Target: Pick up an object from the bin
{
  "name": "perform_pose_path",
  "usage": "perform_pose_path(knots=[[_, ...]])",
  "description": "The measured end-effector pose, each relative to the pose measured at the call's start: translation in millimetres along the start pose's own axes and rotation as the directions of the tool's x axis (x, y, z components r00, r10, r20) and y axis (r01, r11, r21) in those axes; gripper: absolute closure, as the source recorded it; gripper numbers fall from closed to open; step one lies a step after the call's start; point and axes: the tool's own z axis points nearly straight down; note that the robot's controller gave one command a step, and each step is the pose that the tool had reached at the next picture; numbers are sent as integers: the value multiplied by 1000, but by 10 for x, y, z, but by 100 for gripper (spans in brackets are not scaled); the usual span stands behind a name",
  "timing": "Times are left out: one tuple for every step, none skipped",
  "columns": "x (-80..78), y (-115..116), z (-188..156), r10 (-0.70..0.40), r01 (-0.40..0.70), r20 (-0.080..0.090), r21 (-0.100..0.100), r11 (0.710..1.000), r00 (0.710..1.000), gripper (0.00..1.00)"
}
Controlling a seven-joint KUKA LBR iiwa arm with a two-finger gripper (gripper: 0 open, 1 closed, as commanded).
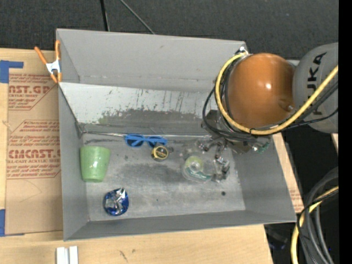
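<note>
Orange wrist cover (257, 89) of the KUKA arm (318, 84), ringed by yellow-and-black cables (218, 89), bulges closest to the lens at the right of the grey metal bin (165, 54). It hides part of the bin's right wall and much of the mechanism beneath it. The arm itself is cut off at the frame's right edge.

Below the cover, the gripper (218, 161) hangs low over the right middle of the bin floor, a tangle of dark metal and glinting parts. Whether the jaws stand wide or narrow cannot be told, as their tips blend into the thing beside them. That thing is a clear, pale-green rounded object (195, 168), its kind hard to make out. It lies on the floor at the gripper's left and seems to touch it; whether it sits between the jaws cannot be told.

Well apart, toward the front left corner, lies a crumpled blue-and-silver ball (115, 201). A pale green cup (94, 163) sits by the left wall; whether it is upright or tipped is unclear. Near the middle, a small round gold-and-black item (160, 152), too small to identify, rests just beside a pair of blue sunglasses (144, 141). The sunglasses lie along the foot of the scuffed back wall.
</note>
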Motion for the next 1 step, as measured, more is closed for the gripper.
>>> perform_pose_path(knots=[[-86,28,-583,-9,9,-1,-1,1000,1000,100]])
